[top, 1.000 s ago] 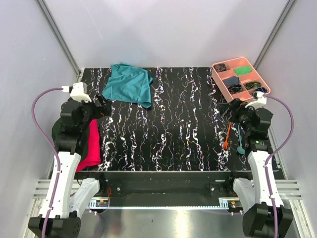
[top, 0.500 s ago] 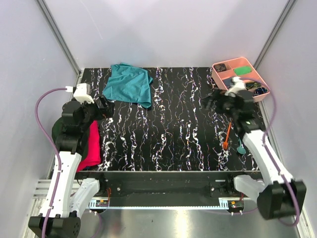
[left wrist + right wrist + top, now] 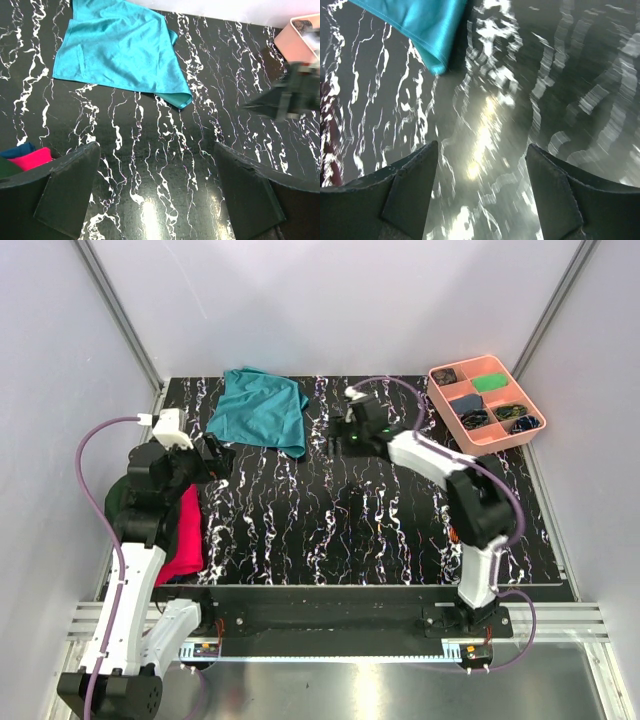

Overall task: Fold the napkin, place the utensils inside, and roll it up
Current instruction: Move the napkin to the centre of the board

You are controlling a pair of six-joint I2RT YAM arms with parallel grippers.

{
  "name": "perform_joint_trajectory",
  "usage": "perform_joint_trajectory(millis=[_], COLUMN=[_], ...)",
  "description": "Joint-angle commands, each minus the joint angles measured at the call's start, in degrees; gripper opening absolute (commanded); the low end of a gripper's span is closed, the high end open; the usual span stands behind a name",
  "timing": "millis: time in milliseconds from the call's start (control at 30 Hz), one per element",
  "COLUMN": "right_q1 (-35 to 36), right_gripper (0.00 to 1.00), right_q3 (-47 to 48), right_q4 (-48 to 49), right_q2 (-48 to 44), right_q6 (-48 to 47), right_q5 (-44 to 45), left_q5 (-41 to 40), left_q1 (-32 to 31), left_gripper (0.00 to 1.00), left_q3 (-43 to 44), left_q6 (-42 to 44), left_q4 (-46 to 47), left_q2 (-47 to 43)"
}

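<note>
The teal napkin (image 3: 258, 410) lies rumpled at the back left of the black marbled table (image 3: 380, 510). My left gripper (image 3: 215, 452) hovers just in front of the napkin's near left side. It is open, and the left wrist view shows only bare table between its fingers (image 3: 65, 190), with the napkin (image 3: 120, 50) ahead. My right gripper (image 3: 338, 432) reaches across to the right of the napkin's near corner (image 3: 427, 25). It is open above the table, and nothing lies between its fingers (image 3: 410, 190). The utensils are hidden behind my right arm.
A pink compartment tray (image 3: 485, 400) holding small items stands at the back right. A bright pink-red cloth (image 3: 185, 535) and a dark green thing (image 3: 115, 505) lie at the left edge under my left arm. The right arm spans the table's right half.
My right arm has swung from the utensils at the right edge across to the back middle, near the napkin's corner, and its jaws have narrowed a little. The left arm has barely moved.
</note>
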Motion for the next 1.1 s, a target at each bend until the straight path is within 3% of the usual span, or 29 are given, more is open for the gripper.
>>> perform_joint_trajectory(millis=[0, 400, 633, 733, 767, 833, 1067], right_q1=[3.3, 4.0, 4.1, 4.0, 4.1, 4.1, 4.1], right_gripper=[0.79, 0.72, 0.6, 0.4, 0.16, 0.0, 0.0], right_q3=[11.2, 29.4, 34.7, 36.5, 36.9, 37.0, 23.2], right_q4=[-1.3, -1.3, -1.5, -1.4, -1.4, -1.5, -1.3], right_q2=[10.1, 27.6, 32.4, 33.9, 34.5, 34.2, 22.0], right_q6=[-0.7, 4.5, 6.6, 7.2, 7.3, 7.9, 4.3], right_q5=[0.8, -4.9, -7.6, -8.5, -8.9, -8.9, -2.2], left_q5=[2.4, 3.4, 3.7, 3.5, 3.5, 4.1, 5.9], left_q1=[-0.2, -0.3, -1.3, -1.7, -1.8, -2.0, -2.0], left_gripper=[0.99, 0.99, 0.99, 0.99, 0.99, 0.97, 0.92], left_q3=[0.5, 1.1, 1.3, 1.4, 1.3, 1.3, 1.3], left_q6=[0.0, 0.2, 0.1, 0.1, 0.2, 0.4, 0.2], left_q4=[2.9, 2.0, 1.7, 1.6, 1.6, 1.6, 1.5], left_q2=[0.8, 1.6, 2.0, 2.1, 2.1, 2.1, 3.2])
